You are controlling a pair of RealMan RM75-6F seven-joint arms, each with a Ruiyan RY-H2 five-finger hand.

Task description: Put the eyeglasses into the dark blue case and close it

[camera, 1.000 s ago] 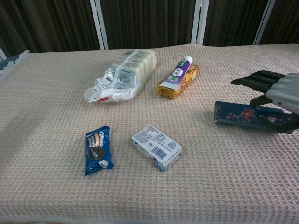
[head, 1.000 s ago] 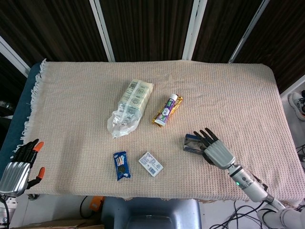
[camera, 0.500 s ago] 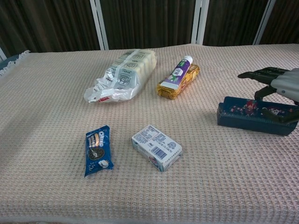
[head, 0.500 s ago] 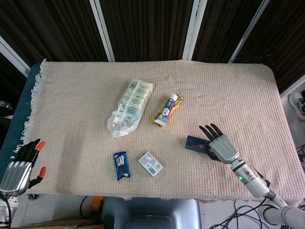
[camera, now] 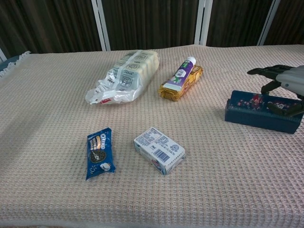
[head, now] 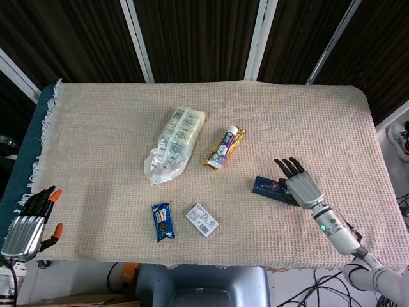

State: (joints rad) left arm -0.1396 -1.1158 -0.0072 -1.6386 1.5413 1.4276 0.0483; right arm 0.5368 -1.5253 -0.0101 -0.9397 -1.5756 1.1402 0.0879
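Note:
The dark blue case lies shut on the woven cloth at the right, its patterned top facing up. My right hand reaches over the case's right end with fingers stretched out and apart, and the thumb touches the case's top. No eyeglasses show in either view. My left hand hangs off the table's near left corner, fingers apart and holding nothing.
A clear bag of wrapped goods and a toothpaste tube on a gold packet lie mid-table. An Oreo pack and a small white box sit near the front edge. The cloth's right edge is well away from the case.
The case has slid to the right and turned slightly, along with my right hand. The fingers stand about as high as before. The left hand has barely moved.

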